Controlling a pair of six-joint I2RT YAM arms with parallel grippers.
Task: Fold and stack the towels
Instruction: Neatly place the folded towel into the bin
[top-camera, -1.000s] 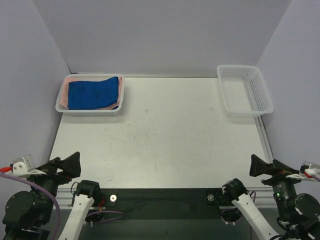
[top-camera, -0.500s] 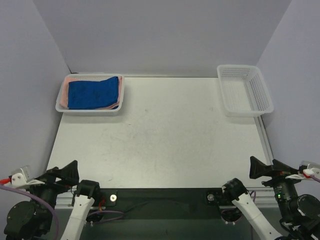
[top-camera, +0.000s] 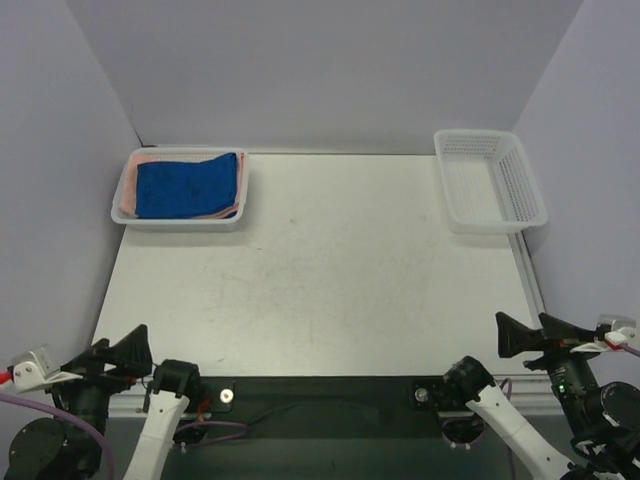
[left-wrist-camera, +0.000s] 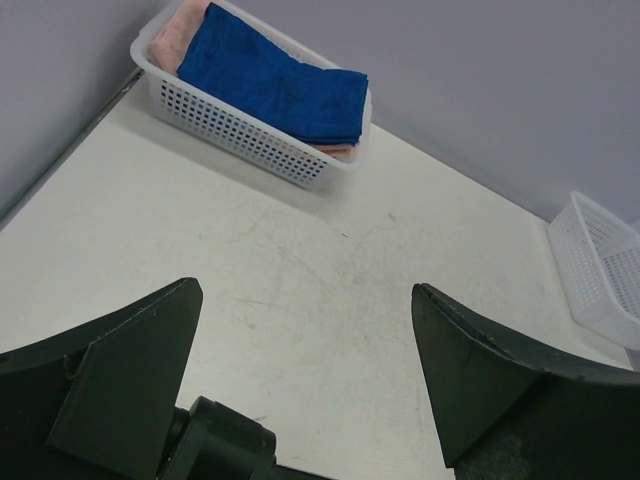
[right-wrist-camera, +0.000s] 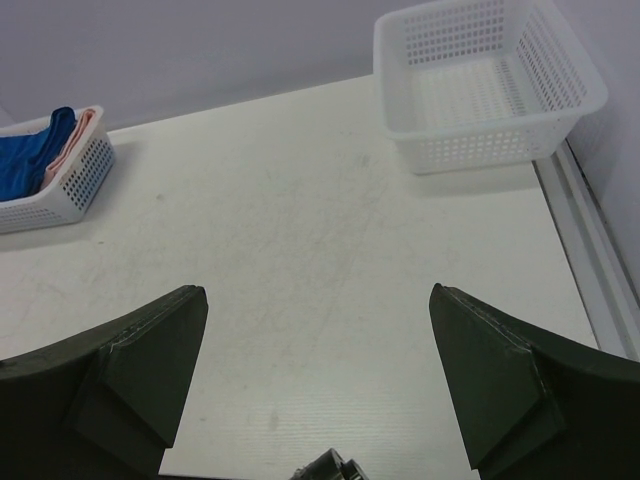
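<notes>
Currently, the folded royal-blue towel (top-camera: 188, 186) lies on top of the salmon-pink towel (left-wrist-camera: 180, 26) inside the white mesh basket (top-camera: 180, 221) at the far left corner of the tabletop (top-camera: 320, 280). A second white basket (top-camera: 490, 180) stands at the far right. The left claw (left-wrist-camera: 305, 288) and right claw (right-wrist-camera: 317, 290) hang at the near edge, jaws spread wide, gripping nothing.

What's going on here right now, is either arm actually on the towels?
Neither arm is handling anything. The left claw and the right claw both hang open over the near edge of the table, far from the cloths. A folded blue towel lies on top of a pink towel in the left basket at the far left corner. No towel shows in the right basket.
</notes>
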